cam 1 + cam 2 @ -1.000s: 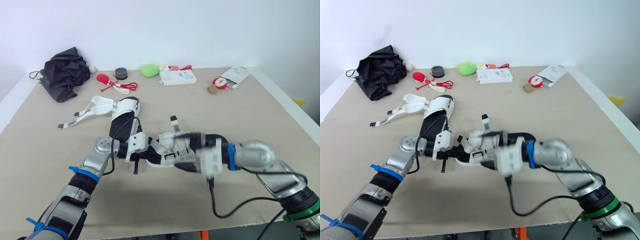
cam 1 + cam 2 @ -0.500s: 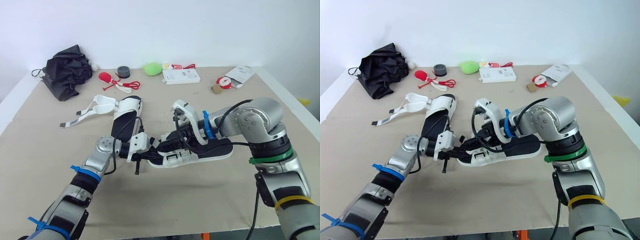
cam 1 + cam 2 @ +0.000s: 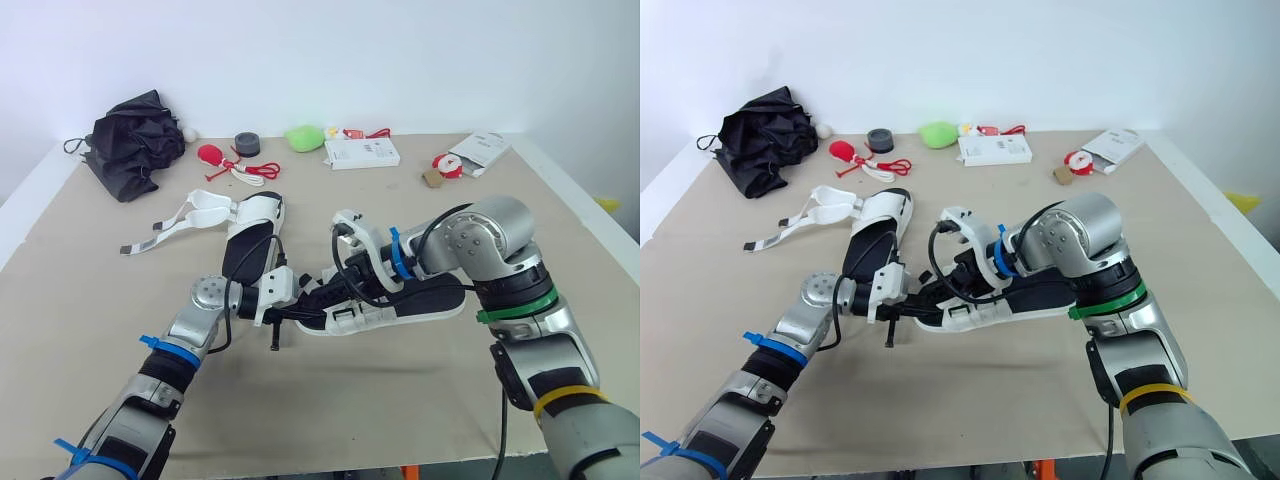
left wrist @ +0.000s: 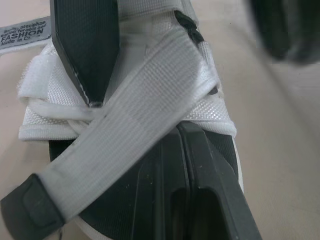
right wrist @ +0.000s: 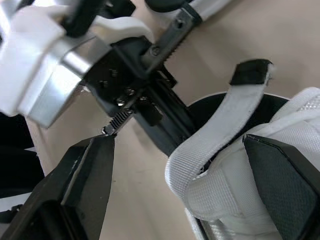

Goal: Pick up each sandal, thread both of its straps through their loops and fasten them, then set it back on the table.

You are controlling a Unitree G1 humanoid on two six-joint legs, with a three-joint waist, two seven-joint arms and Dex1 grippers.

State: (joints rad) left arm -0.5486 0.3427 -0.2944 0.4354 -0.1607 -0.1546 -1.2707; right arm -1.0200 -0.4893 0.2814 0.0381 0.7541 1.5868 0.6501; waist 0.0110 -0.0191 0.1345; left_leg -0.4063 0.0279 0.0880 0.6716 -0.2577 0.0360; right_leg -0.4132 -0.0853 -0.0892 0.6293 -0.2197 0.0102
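- White webbing and a black sole: the near sandal (image 3: 400,300) rests on the table (image 3: 100,340), toe toward the left gripper (image 3: 312,303), which is clamped on that toe end; the second sandal (image 3: 250,225) lies just beyond, its straps splayed loose.
- Step in hand, as I judge it: catching the front strap (image 5: 220,125) for threading; the right gripper (image 3: 345,283) has its fingers (image 5: 85,190) spread wide astride that strap, grasping nothing.
- The next move calls for closing on the black-tipped strap end and steering it to its loop while the left holds firm.
- Against half a second ago, the right wrist has dropped lower and nearer the left gripper; near sandal and left gripper unmoved.
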